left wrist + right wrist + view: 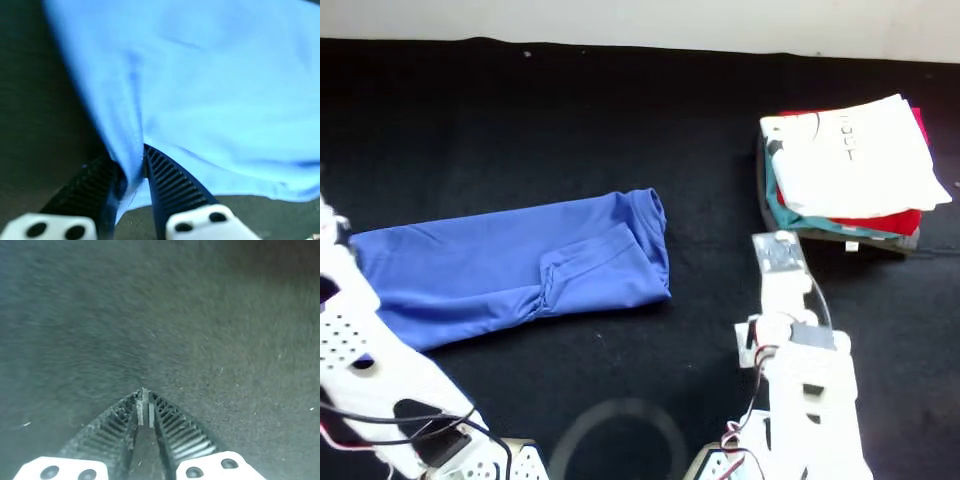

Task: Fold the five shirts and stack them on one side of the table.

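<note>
**Table (520, 110), one.** Black cloth is covering the whole top, and everything below is resting on it.

**Blue shirt (510, 270), one.** It is lying partly folded into a long band across the left and middle of the table. Its collar end is pointing toward the stack and a sleeve is tucked across the front. It is sitting well apart from the stack. Its left end is running under the left arm.

**Stack of folded shirts (850, 165), one.** It is standing at the far right side of the table. A white shirt (860, 150) is lying on top, slightly askew. A red layer (890, 222) and a teal layer (790, 215) are showing beneath it. A darker edge is showing at the bottom, and the exact count of layers cannot be told.

**Arms, two.** The left arm (370, 370) is rising from the near left corner over the end of the blue shirt. The right arm (800, 360) is standing near the front and pointing toward the stack, just short of it.

**Grippers, two.**
- The left gripper (131, 160) is pinching a fold of blue cloth, with its ribbed fingers (170, 180) closed tight on either side of it.
- The right gripper (143, 397) is hovering over bare black cloth. Its fingers (175, 430) are pressed together at the tips and are gripping nothing.
</note>
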